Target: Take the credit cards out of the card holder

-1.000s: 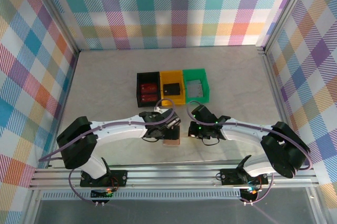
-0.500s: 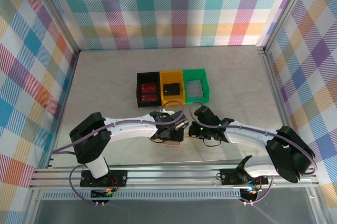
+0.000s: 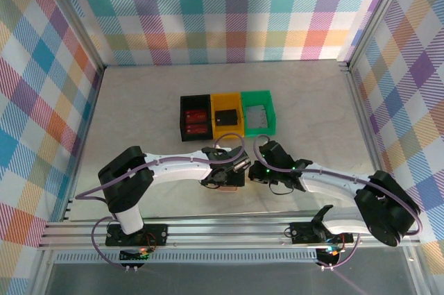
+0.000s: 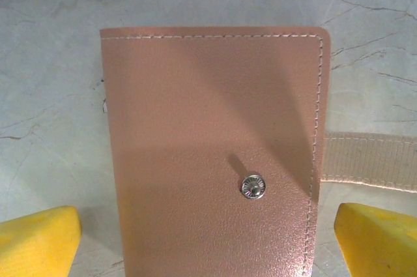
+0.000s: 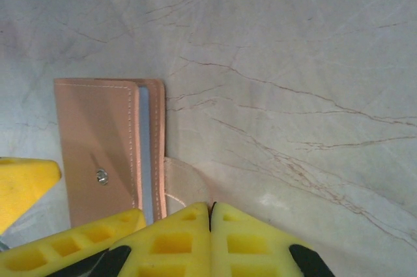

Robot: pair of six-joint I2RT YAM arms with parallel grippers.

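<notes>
The card holder (image 4: 208,127) is a tan leather wallet lying folded shut on the table, its metal snap stud (image 4: 252,186) facing up. My left gripper (image 4: 208,241) hangs open just above it, one yellow fingertip (image 4: 39,238) to either side of its width. From above, the card holder (image 3: 223,185) peeks out under that left gripper (image 3: 232,172). Its snap tab (image 5: 182,182) lies unfastened on the table to the right. My right gripper (image 5: 210,210) is shut, its tips at the tab's rounded end. A pale blue-grey strip (image 5: 146,153) shows along the open edge. The credit cards are hidden.
Behind the arms stand three small bins in a row: black (image 3: 195,118) with red items, yellow (image 3: 227,116) with a dark flat piece, green (image 3: 257,113) with a grey piece. The marbled table (image 3: 139,121) is walled by checkered panels.
My left arm has swung its gripper right and nearer, over the card holder. My right gripper has shifted slightly nearer and stays shut.
</notes>
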